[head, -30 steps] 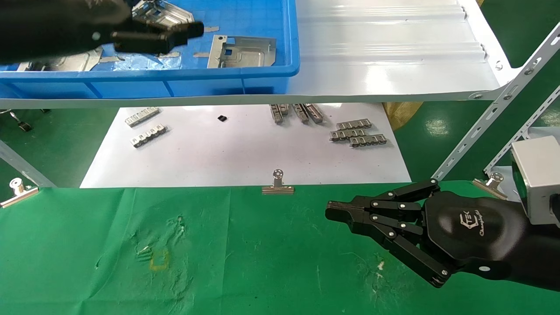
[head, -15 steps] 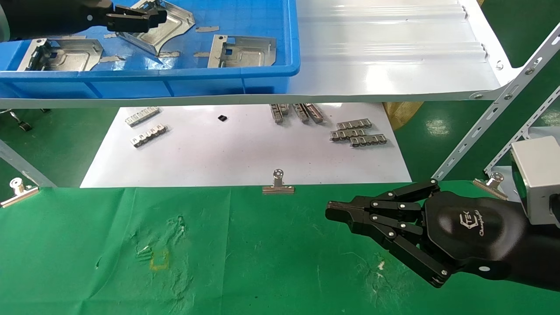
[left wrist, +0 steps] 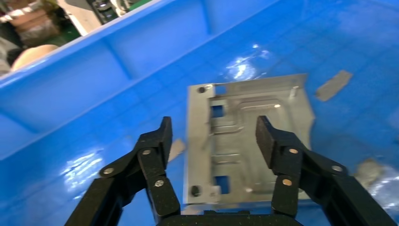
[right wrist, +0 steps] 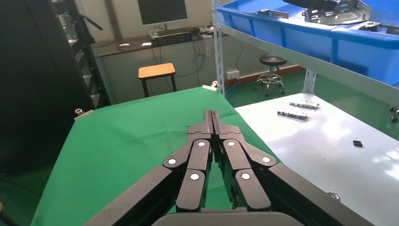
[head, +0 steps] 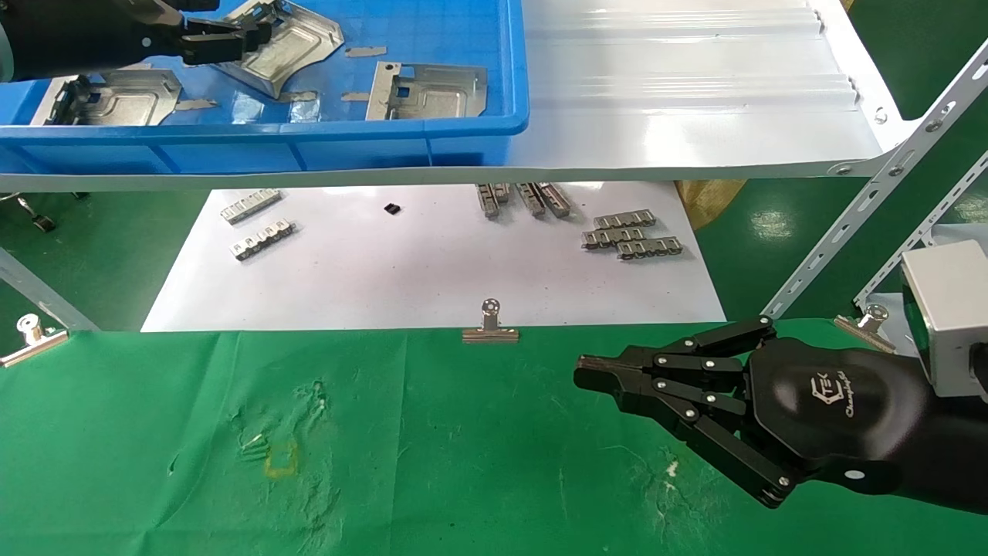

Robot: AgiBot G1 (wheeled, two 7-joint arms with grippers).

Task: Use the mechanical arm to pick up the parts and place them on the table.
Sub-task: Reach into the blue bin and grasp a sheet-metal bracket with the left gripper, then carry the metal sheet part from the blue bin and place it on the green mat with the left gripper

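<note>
While the left end effector point(left wrist: 214, 136) hangs over the blue plastic bin point(head: 432, 143) at the far left, its fingers are spread wide, one on each side of a stamped metal plate point(left wrist: 247, 141) lying flat on the bin floor, and nothing is gripped. From the head camera that same end effector point(head: 231, 38) sits above the tilted plate point(head: 297, 42) at the far side of the bin. Two more plates rest inside: one at the left point(head: 116, 96), one toward the right point(head: 428, 91). Down on the near right, the right end effector point(head: 594, 377) hovers over the green desk point(head: 424, 463), fingers pressed together and empty. Between bin and desk, small toothed strips point(head: 629, 235) lie on the white sheet point(head: 432, 278), and a binder clip point(head: 490, 324) pins the cloth edge.
</note>
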